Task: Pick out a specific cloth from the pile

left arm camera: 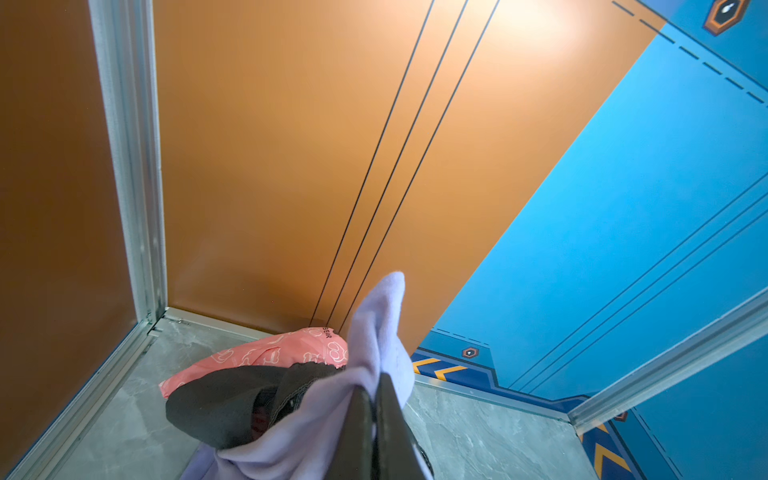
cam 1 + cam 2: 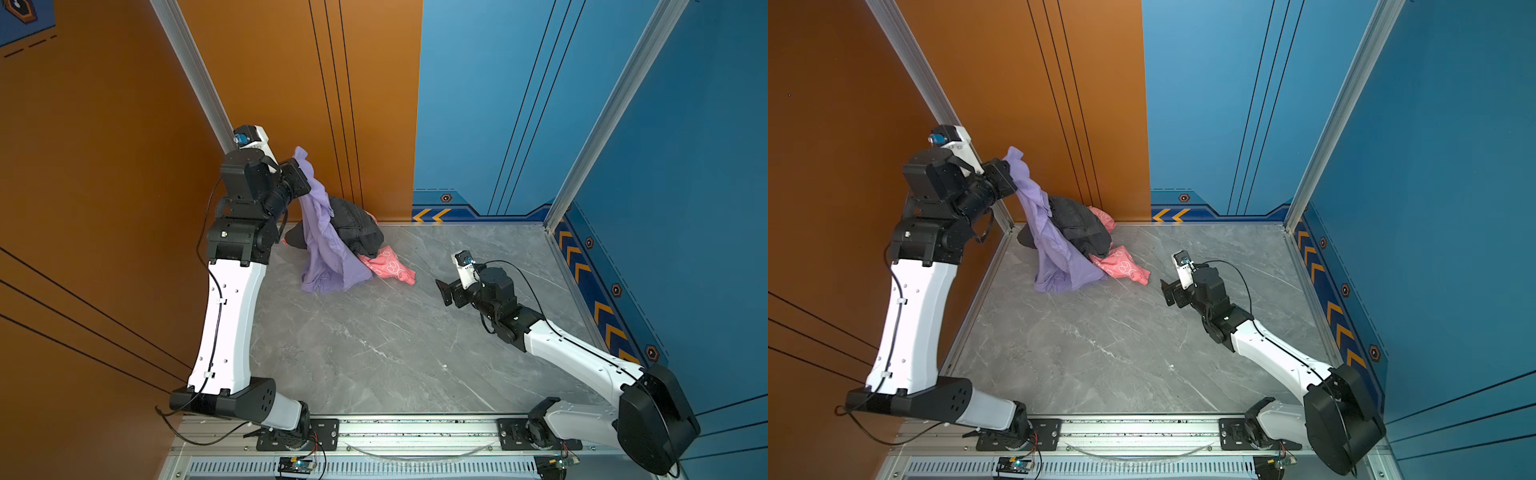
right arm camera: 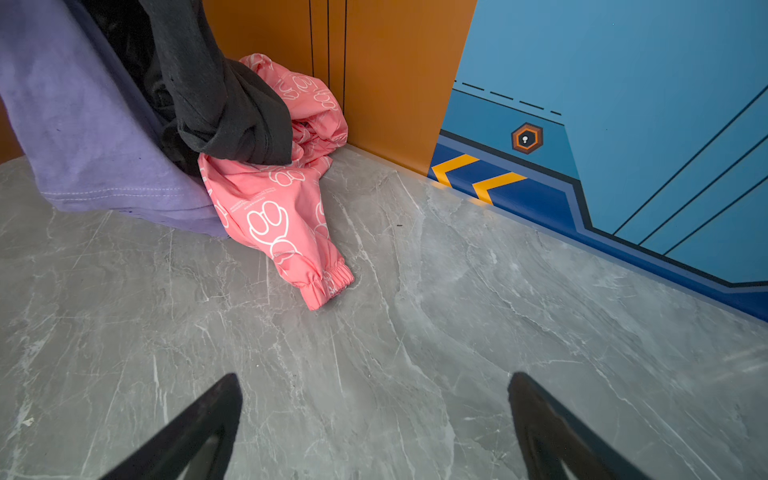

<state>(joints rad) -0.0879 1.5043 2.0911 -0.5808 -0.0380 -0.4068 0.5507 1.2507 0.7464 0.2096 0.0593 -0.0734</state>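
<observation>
Near the orange wall [image 2: 270,83] | purple cloth [image 2: 322,253] is pinched by the tightly shut left claw [image 2: 303,178] and held up, so it can be pulled off the pile [image 2: 359,232] | right claw [image 3: 374,384] is held wide open, empty.

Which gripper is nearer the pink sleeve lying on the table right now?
Right. The right gripper, open, sits low a short way from the pink sleeve, facing its cuff. The left gripper is raised over the pile's far side, shut on the lavender cloth.

Lavender cloth [image 2: 320,249] hangs stretched upward, hem trailing beside the pile [image 2: 358,229].
</observation>
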